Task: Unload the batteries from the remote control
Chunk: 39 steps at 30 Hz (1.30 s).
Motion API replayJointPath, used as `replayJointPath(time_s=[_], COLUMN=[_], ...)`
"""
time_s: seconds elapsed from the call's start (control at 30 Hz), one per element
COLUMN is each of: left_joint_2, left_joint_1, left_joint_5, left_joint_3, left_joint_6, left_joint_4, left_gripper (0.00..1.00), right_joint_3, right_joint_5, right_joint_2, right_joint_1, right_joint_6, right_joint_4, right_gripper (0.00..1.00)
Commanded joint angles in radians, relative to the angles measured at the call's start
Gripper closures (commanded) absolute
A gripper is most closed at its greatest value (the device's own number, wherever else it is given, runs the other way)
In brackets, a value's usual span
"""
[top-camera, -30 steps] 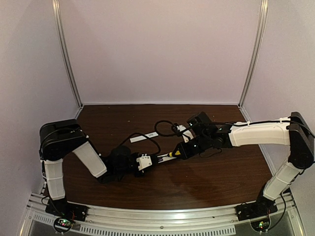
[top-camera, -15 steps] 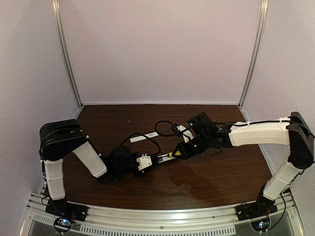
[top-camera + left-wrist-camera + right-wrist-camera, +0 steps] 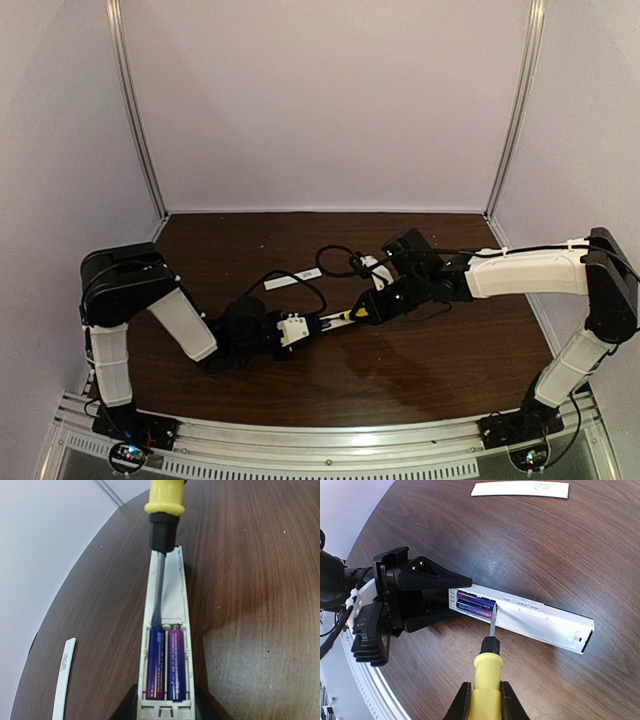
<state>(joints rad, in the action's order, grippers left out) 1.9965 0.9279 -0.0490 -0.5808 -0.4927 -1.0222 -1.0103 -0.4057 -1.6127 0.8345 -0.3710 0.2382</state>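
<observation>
The remote control (image 3: pixel 172 587) lies on the dark table with its compartment open, and two purple-blue batteries (image 3: pixel 156 662) sit side by side in it. My left gripper (image 3: pixel 166 707) is shut on the remote's compartment end, one finger on each long side. My right gripper (image 3: pixel 485 700) is shut on the yellow-handled screwdriver (image 3: pixel 487 672). The screwdriver's blade tip rests at the batteries' (image 3: pixel 476 605) inner end, inside the remote (image 3: pixel 545 622). From above, both grippers (image 3: pixel 300 328) (image 3: pixel 375 308) meet mid-table over the remote (image 3: pixel 322 323).
The thin white cover strip (image 3: pixel 292 279) lies loose on the table behind the remote, also in the wrist views (image 3: pixel 63 677) (image 3: pixel 520 489). Black cables (image 3: pixel 335 262) loop near the right wrist. Walls enclose the table on three sides.
</observation>
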Motion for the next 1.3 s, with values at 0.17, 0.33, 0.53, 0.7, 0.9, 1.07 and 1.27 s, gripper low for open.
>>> replayJointPath(time_s=[0.17, 0.33, 0.53, 0.7, 0.9, 1.07, 1.27], left_joint_2=[0.021, 0.021, 0.022, 0.024, 0.025, 0.026, 0.026], left_joint_1=[0.023, 0.023, 0.025, 0.025, 0.024, 0.025, 0.024], left_joint_5=[-0.029, -0.032, -0.035, -0.035, -0.036, -0.034, -0.036], left_joint_3=[-0.021, -0.020, -0.021, -0.024, -0.024, -0.025, -0.026], left_joint_6=[-0.008, -0.007, -0.007, -0.008, -0.008, -0.007, -0.006], left_joint_4=[-0.096, -0.096, -0.096, -0.092, -0.090, -0.088, -0.084], left_gripper=[1.00, 1.00, 1.00, 1.00, 1.00, 1.00, 1.00], right_joint_3=[0.017, 0.023, 0.029, 0.027, 0.026, 0.022, 0.018], right_joint_5=[-0.252, -0.278, -0.296, -0.304, -0.308, -0.311, -0.314], right_joint_2=[0.002, 0.009, 0.013, 0.017, 0.024, 0.028, 0.038], right_joint_1=[0.032, 0.032, 0.035, 0.037, 0.041, 0.044, 0.046], right_joint_6=[-0.014, -0.022, -0.026, -0.028, -0.029, -0.026, -0.023], right_joint_4=[-0.118, -0.137, -0.147, -0.149, -0.149, -0.145, -0.135], right_gripper=[1.00, 1.00, 1.00, 1.00, 1.00, 1.00, 1.00])
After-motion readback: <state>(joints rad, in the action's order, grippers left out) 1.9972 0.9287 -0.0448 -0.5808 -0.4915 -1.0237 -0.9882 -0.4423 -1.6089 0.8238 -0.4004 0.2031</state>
